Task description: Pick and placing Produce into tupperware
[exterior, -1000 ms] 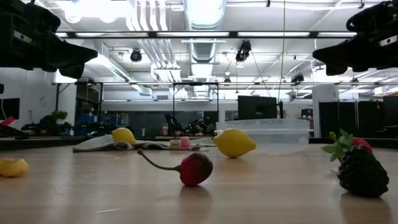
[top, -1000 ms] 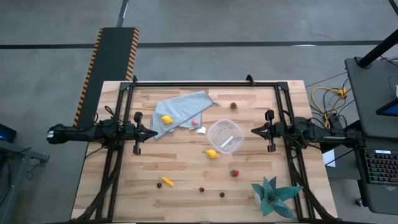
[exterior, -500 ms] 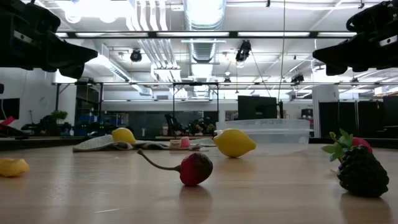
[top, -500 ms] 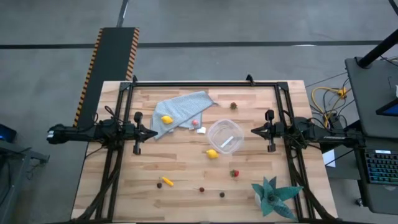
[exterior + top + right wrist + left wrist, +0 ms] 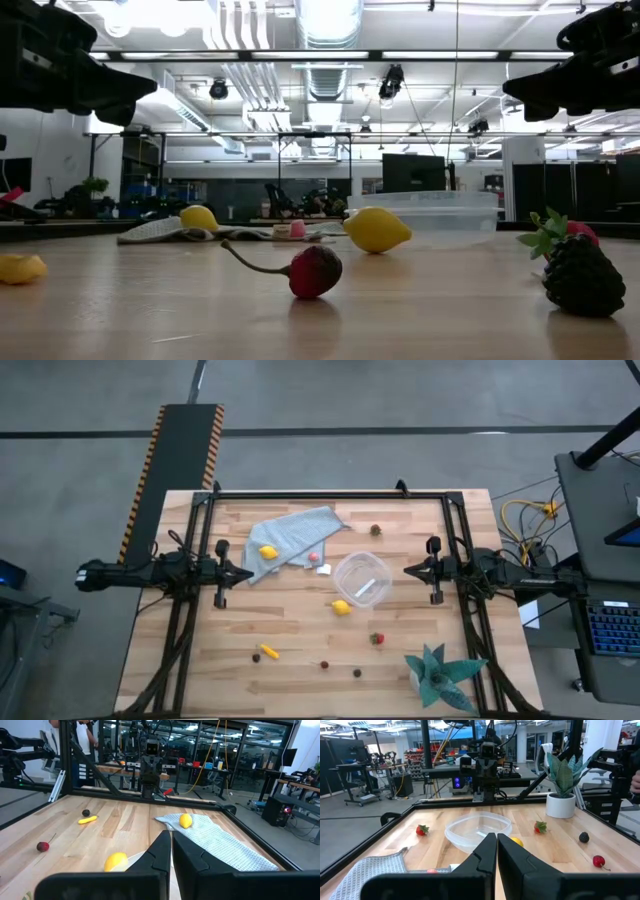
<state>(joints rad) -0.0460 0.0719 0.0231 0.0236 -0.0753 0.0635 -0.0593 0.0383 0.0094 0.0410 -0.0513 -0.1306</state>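
The wooden bench [image 5: 290,625] carries the clear tupperware [image 5: 361,579] near its middle, nothing visible inside. Produce lies scattered around it; one lemon [image 5: 268,551] rests on the grey-blue cloth [image 5: 295,534]. Left gripper [image 5: 246,573] and right gripper [image 5: 408,571] hover at opposite side edges, fingers pressed together, holding nothing. Small dark bits are hard to identify.

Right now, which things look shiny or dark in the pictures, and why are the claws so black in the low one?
In the low view, bright ceiling lights sit behind the arms, so they show as dark shapes, and the table gleams under the cherry. In the high view, light is even and shadows are faint. In the left wrist view, the tupperware catches pale glare, and the left claw up close looks soft.
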